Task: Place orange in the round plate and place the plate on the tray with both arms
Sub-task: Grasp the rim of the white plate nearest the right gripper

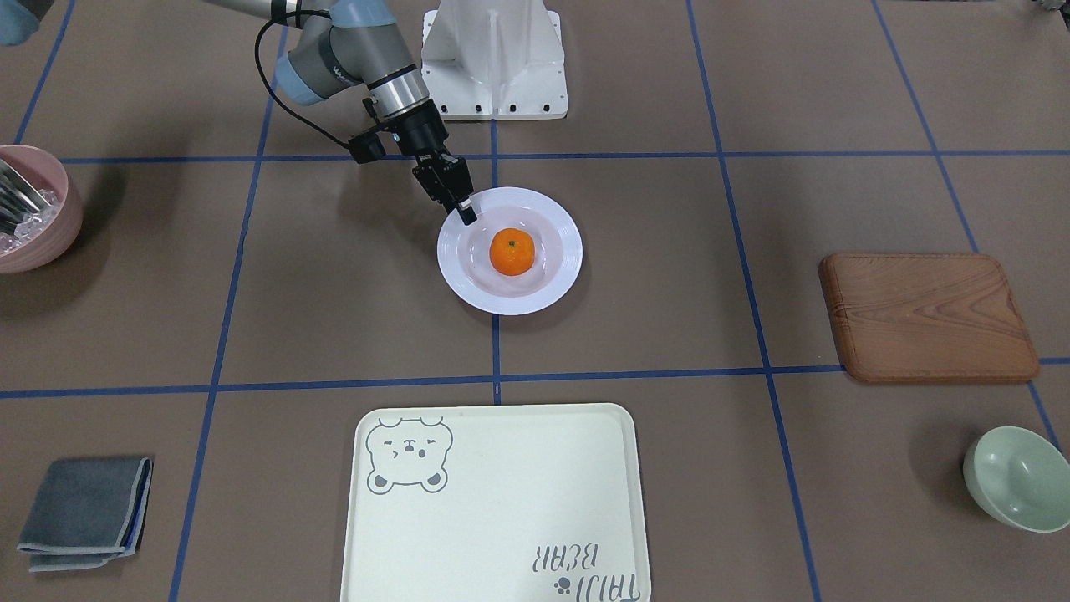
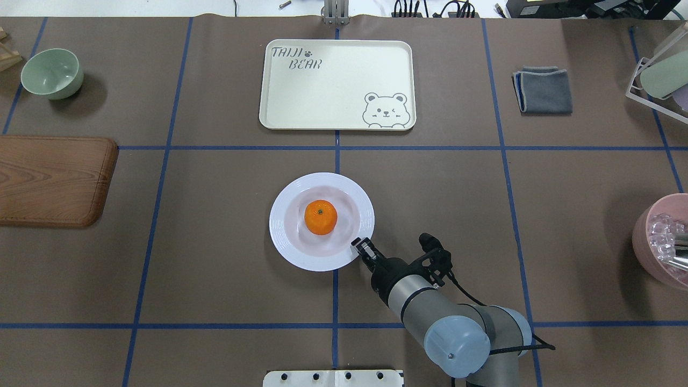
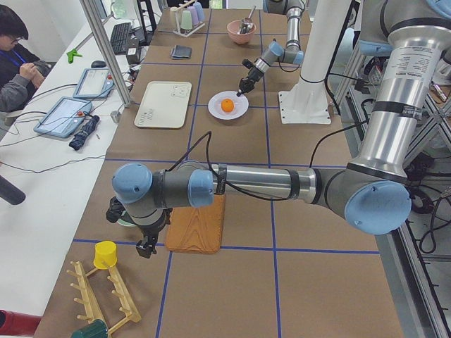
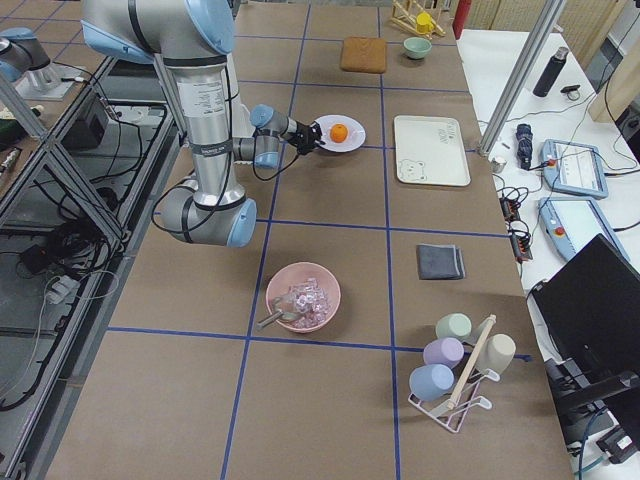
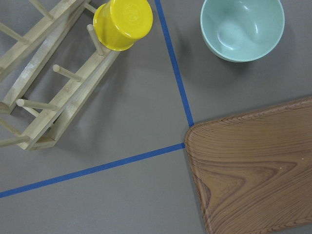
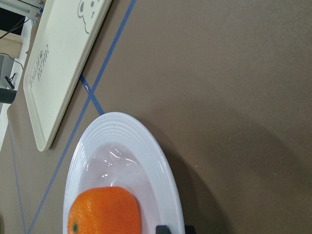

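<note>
The orange (image 1: 512, 252) (image 2: 321, 217) lies in the well of the white round plate (image 1: 510, 303) (image 2: 285, 236) at the table's middle. My right gripper (image 1: 464, 213) (image 2: 361, 246) sits at the plate's rim on the robot's side, its jaws pinched over the rim edge. In the right wrist view the orange (image 6: 105, 212) and the plate's ribbed rim (image 6: 161, 161) fill the bottom. The tray (image 1: 501, 502) (image 2: 333, 91) lies beyond the plate with nothing on it. My left gripper (image 3: 146, 246) hangs far off by the wooden board; it is open.
A wooden board (image 2: 51, 180) (image 5: 253, 170) and a pale green bowl (image 2: 52, 72) (image 5: 242, 27) lie on the robot's left. A pink bowl (image 2: 661, 242) and a folded grey cloth (image 2: 543, 90) are on its right. A wooden rack with a yellow cup (image 5: 122, 22) stands near the left arm.
</note>
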### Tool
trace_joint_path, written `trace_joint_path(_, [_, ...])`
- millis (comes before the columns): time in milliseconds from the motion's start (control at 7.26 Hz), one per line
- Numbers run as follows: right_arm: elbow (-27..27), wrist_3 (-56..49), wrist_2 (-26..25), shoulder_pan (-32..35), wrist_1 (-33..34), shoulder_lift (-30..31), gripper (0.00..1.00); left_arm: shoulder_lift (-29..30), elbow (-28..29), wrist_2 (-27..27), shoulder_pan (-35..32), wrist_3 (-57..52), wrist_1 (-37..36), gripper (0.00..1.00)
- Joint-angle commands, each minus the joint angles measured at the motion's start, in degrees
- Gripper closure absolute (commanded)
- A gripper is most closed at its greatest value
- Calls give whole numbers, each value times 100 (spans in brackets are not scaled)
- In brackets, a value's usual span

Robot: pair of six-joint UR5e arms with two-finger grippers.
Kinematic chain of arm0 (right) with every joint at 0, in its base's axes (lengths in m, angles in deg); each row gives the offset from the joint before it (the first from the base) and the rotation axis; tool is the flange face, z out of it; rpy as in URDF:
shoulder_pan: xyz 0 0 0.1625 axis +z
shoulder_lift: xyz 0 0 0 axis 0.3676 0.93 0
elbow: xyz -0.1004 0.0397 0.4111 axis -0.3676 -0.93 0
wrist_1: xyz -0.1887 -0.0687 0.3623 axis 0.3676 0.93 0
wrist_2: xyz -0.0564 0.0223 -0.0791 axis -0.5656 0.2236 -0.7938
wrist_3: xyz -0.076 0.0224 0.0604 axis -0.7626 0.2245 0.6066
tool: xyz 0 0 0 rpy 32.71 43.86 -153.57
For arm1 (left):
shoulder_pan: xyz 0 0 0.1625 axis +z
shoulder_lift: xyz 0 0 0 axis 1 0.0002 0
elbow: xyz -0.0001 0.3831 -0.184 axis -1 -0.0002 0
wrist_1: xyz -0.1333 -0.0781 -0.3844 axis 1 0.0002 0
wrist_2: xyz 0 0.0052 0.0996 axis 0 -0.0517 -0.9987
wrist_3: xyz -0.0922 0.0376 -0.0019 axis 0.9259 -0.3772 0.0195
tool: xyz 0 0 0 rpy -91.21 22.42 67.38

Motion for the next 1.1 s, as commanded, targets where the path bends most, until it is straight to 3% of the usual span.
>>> trace_joint_path(0, [27,11,-79,31,-51,-2,100,7,-5,9,1,2,-2,2])
trace_joint_path(964, [554,872,-721,66,-156,-11,100,-98,-102,-9,-8,28,-29,2])
